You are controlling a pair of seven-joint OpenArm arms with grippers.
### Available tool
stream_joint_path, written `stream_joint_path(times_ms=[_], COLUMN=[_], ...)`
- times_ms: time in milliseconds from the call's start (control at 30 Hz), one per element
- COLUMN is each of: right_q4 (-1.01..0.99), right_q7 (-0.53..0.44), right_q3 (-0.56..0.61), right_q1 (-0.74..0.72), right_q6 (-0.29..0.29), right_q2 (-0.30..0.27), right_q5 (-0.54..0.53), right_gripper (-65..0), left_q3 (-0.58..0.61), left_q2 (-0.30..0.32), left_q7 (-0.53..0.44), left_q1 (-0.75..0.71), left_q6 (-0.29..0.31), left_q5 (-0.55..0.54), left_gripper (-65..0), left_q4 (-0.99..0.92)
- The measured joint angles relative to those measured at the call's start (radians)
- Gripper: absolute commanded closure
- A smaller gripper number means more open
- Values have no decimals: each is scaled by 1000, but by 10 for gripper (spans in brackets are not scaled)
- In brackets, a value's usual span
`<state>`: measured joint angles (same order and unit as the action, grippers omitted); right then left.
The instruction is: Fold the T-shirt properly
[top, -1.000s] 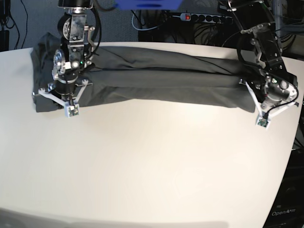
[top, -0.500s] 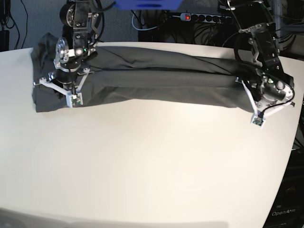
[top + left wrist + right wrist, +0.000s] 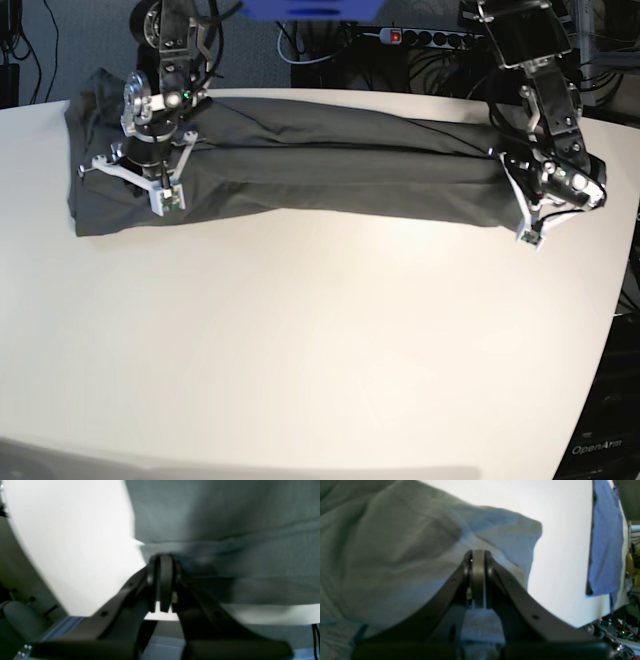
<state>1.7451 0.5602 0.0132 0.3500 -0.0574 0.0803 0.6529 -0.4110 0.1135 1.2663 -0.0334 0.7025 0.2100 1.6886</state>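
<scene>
**Shirt folded into a long band, both tools closed at its ends**

The T-shirt [image 3: 330, 165] lies across the upper part of the base view as a long, narrow dark band, running from the upper left nearly to the right edge of the counter [image 3: 320, 340]. Long creases run along its length, so it looks to have been doubled lengthwise at least once. The left end is bulkier and more rumpled; the right end tapers to a rounded corner near the counter's edge.

The right tool [image 3: 163, 196], at the upper left of the base view, sits over the bunched left end. In its wrist view its jaws are pressed together with no gap, and cloth [image 3: 395, 555] lies all round and below them; whether a pinch of fabric is caught between them cannot be told. The left tool [image 3: 527, 232], at the right of the base view, is at the shirt's other end. Its wrist view also shows the jaws together, their tips close by the shirt's edge [image 3: 200, 550] where it meets the bare counter; again a grip on cloth cannot be confirmed.

My reading is that the lengthwise folding is done or nearly done, and the crosswise fold remains. That would call for a secure hold on the layered cloth at one end, then carrying that end over toward the other while keeping the layers aligned and the edges square. The rumpled left end may need smoothing first.
</scene>
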Motion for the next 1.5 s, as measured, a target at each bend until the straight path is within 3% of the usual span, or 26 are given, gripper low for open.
stream_joint_path(times_ms=[133,333,733,933,1100,1400,1500], right_q4=[-80,-175,-311,-374,-377,-380,-381], right_q7=[-10,-110,-140,-164,-191,-184,-184], right_q3=[1,0,0,0,3,2,1], right_q1=[-10,-33,-158,-209,-212,-217,-217], right_q6=[0,39,64,70,72,71,71], right_q2=[0,0,-19,-32,-63,-67,-67], right_q5=[2,34,46,32,-55,-58,-58], right_gripper=[-3,-3,-3,-3,-3,-3,-3], left_q3=[0,-5,-9,-10,-6,-6,-5], left_q2=[0,7,44,45,56,49,44], left_q7=[-48,-111,-178,-179,-179,-161,-58], left_q1=[3,20,67,72,73,70,63], left_q6=[0,-3,-7,-7,-6,-1,0], left_q5=[8,20,4,5,-6,-5,-6], left_gripper=[-22,-22,-22,-22,-22,-23,-23], left_q4=[-49,-138,-230,-234,-235,-188,-132])
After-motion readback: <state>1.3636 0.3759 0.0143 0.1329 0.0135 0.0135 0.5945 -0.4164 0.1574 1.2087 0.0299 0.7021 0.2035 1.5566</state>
